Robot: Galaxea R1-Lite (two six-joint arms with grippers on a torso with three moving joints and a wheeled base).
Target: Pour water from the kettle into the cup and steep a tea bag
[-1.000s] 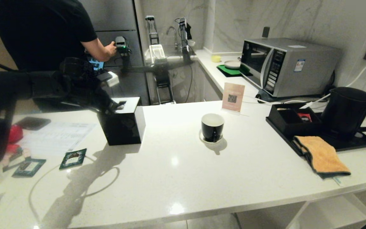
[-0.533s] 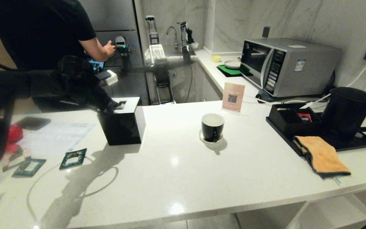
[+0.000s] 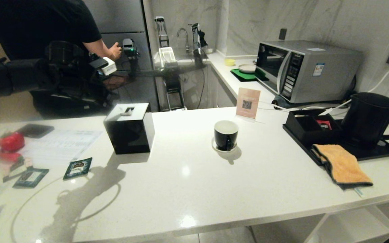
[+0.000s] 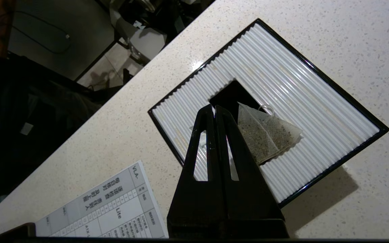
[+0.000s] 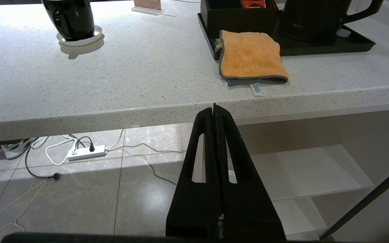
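The tea bag (image 4: 268, 131), a pale mesh pouch with a looped string, lies on the white ribbed top of a black box (image 4: 316, 101), beside the box's dark slot. My left gripper (image 4: 214, 107) hovers above that box, shut, its tips next to the bag; I see nothing held between them. In the head view the bag (image 3: 126, 112) rests on the box (image 3: 130, 133) at left. The cup (image 3: 226, 135) stands on its saucer (image 3: 214, 145) mid-counter. The kettle (image 3: 368, 118) sits on a black tray (image 3: 380, 153) at far right. My right gripper (image 5: 214, 107) hangs shut below the counter edge.
An orange cloth (image 3: 343, 165) drapes over the tray's front, with a black compartment box (image 3: 307, 128) beside the kettle. Behind stand a microwave (image 3: 302, 69) and a small sign (image 3: 248, 103). Green sachets (image 3: 78, 167) and a paper sheet (image 3: 59, 145) lie at left. A person (image 3: 46, 30) stands at the back left.
My left arm has lifted up and back off the box top, fingers still shut. The tea bag stayed lying on the box. The person's hand shifted slightly.
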